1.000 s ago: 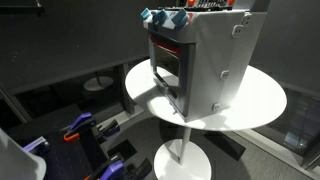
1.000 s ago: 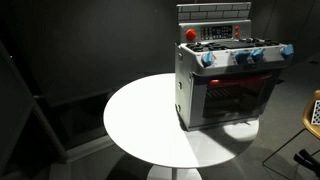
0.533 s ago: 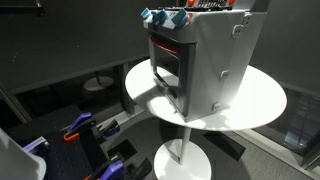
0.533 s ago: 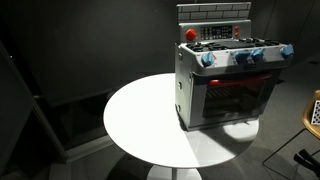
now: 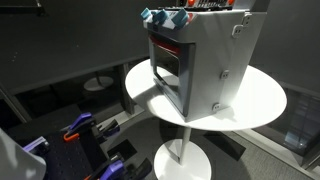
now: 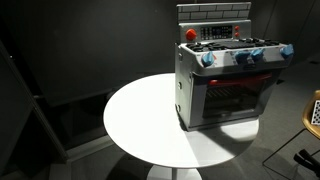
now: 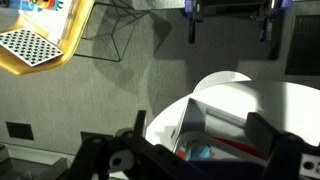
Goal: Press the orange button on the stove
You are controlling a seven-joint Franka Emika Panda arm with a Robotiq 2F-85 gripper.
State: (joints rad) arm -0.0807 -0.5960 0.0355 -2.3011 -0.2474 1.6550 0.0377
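While the round white bench fills the middle of both exterior views, the stove stands upright on it, toward one edge rather than at the centre. It is a grey metal box, and its dark glass oven door faces outward over the bench rim, with a red-orange strip just above the door. Seen from the wrist view, the gripper sits at the lower edge of the picture with its dark fingers spread wide and nothing held between them; it is well apart from the stove, which shows between the open fingers on the pale curve of the bench. Blue knobs line the front of the stove top, also visible in an exterior view. On the back panel, a small round red-orange button sits at the corner nearest the bare part of the bench, untouched.
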